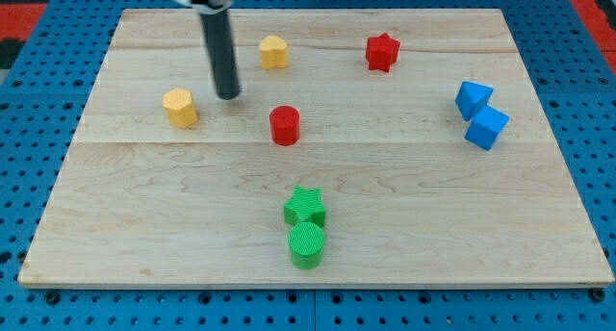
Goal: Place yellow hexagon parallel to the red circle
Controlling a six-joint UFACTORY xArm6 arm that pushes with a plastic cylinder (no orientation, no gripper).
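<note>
yellow hexagon (180, 108) sits left of the red circle (284, 125), roughly level with it, so the task looks nearly met. my tip (227, 95), a bare rod with no claw, stands between them, just right of the hexagon, not touching.

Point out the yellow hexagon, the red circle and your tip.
yellow hexagon (180, 108), camera view, on its front side face.
red circle (285, 125), camera view, on its curved side wall.
my tip (227, 95), camera view, at the rod's very lower end, between the hexagon and the other yellow block (273, 52).
</note>
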